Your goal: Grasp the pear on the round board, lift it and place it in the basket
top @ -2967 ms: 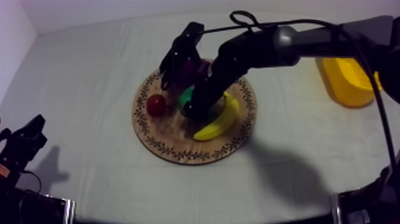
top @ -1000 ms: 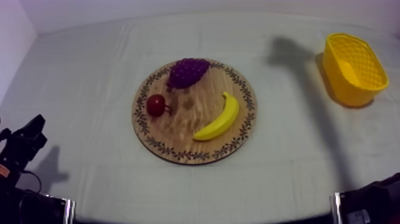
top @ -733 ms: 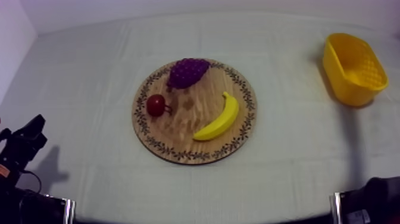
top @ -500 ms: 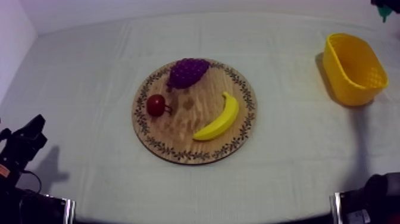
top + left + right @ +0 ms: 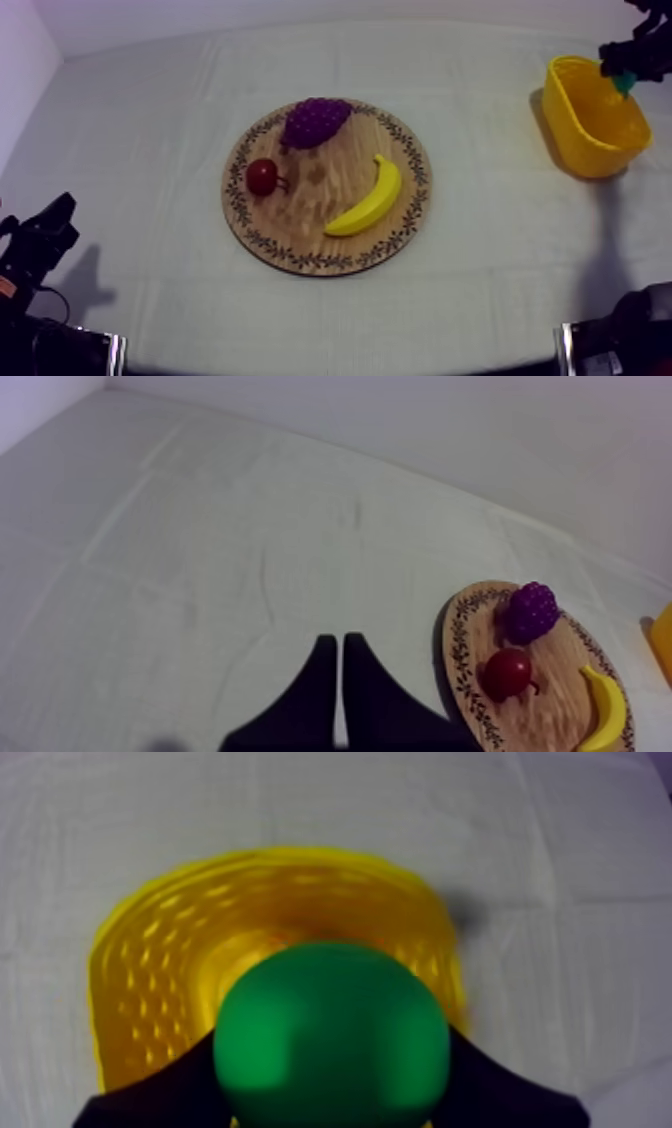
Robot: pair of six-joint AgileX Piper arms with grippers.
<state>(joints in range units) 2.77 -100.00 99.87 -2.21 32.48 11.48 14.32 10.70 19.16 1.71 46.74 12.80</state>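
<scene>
Holding the pear clamped in my right gripper, I now have the basket below; release remains.

Smooth green pear, perhaps plastic, latticed yellow basket, grained wooden board, matt creased cloth
</scene>
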